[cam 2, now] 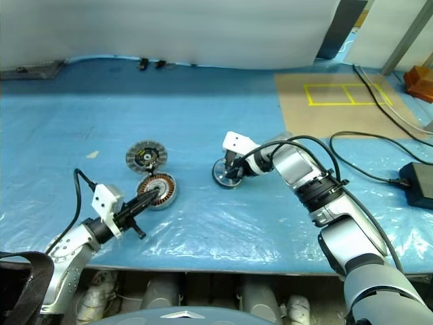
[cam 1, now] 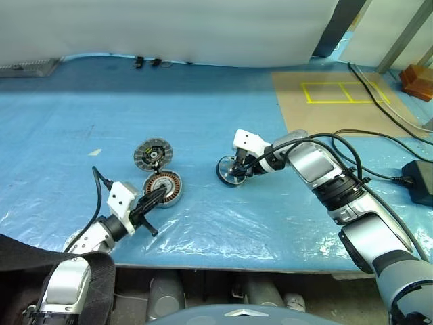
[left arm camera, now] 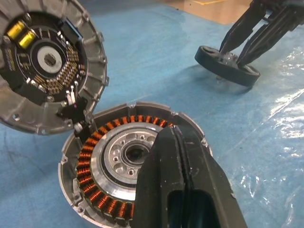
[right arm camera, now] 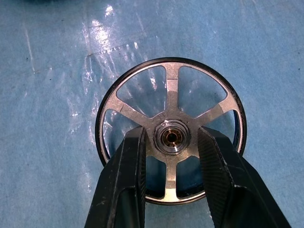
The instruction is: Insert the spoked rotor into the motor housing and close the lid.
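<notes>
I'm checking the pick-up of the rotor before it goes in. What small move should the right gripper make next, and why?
Probably move the right gripper with the spoked rotor toward the motor housing. Its fingers straddle the hub and have closed on it, so the rotor already looks gripped. The motor housing lies open, apart from it.

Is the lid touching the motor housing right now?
Touching: in the left wrist view the lid meets the motor housing at their rims, seemingly hinged.
</notes>
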Tool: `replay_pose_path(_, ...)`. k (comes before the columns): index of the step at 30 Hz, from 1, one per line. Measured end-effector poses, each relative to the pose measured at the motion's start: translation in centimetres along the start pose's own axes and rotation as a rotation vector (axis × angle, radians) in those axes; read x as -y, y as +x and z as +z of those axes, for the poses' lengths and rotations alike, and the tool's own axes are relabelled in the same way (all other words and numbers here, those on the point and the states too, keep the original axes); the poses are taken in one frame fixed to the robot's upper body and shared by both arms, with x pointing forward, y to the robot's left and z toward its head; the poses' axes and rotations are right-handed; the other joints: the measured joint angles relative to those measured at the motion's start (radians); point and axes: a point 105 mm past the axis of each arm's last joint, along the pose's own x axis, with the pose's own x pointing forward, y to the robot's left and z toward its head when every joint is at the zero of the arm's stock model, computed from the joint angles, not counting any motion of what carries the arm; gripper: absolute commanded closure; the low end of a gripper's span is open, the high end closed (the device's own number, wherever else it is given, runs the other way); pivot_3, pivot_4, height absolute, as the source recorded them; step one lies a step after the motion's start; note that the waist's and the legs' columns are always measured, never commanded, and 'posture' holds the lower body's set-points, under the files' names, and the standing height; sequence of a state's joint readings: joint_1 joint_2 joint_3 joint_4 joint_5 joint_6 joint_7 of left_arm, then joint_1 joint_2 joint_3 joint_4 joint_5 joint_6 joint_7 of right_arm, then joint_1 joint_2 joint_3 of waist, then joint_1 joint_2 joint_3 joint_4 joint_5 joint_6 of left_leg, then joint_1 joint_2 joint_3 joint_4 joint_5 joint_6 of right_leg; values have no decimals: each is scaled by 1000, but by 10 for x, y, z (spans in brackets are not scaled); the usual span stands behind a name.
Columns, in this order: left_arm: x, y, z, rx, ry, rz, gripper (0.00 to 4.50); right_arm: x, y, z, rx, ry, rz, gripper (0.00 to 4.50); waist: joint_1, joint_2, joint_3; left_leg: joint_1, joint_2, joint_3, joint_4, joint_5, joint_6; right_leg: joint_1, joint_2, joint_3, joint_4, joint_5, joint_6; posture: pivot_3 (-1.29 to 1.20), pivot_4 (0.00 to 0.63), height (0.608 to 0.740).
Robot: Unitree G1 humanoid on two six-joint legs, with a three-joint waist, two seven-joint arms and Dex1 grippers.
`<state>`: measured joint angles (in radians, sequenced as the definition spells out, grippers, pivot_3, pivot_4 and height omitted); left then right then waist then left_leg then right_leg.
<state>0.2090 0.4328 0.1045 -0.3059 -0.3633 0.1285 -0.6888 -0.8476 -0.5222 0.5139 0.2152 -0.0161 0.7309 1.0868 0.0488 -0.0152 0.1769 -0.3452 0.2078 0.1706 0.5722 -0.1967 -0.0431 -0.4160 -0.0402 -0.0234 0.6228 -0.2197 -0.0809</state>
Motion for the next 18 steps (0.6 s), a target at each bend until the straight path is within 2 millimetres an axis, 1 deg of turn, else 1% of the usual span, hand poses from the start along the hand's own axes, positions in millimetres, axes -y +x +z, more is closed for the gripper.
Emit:
replay_pose_path(4,1,-17,5,8,-11,32,4500,2,-3,5,29,28,4,3293,-4,0,0,-3,0,0,0,0,0,-4,0,0,0,0,0,0,150,740)
replay_pose_path(6,1,-27,5,-3,-19,46,4500,0,-6,14,75,52,28,3293,-5,0,0,-5,0,0,-1,0,0,-6,1,0,0,0,0,0,150,740)
replay_pose_path(8,2,-38,6,-18,-30,63,4500,-8,-8,38,178,76,92,3293,-10,1,1,-6,1,0,-1,0,0,-7,2,0,0,0,0,0,150,740)
replay_pose_path(10,2,-45,5,-42,-23,66,4500,-17,-12,67,271,50,146,3293,-8,2,1,-5,2,1,-3,0,0,-8,3,0,0,0,-1,0,150,740)
replay_pose_path(12,3,-46,5,-47,-24,67,4500,-24,-13,84,315,13,174,3293,-3,2,1,-5,2,1,-3,0,0,-7,2,0,-1,0,-1,0,150,740)
replay_pose_path(14,3,-46,6,-50,-25,78,4500,-30,-7,90,323,0,196,3293,5,1,1,-6,2,1,-2,0,0,-7,0,0,-1,0,-1,0,150,740)
replay_pose_path(18,3,-43,10,-42,-26,103,4500,-48,7,101,332,-26,257,3293,3,1,1,-5,2,1,-2,0,0,-7,0,1,-1,0,0,0,150,740)
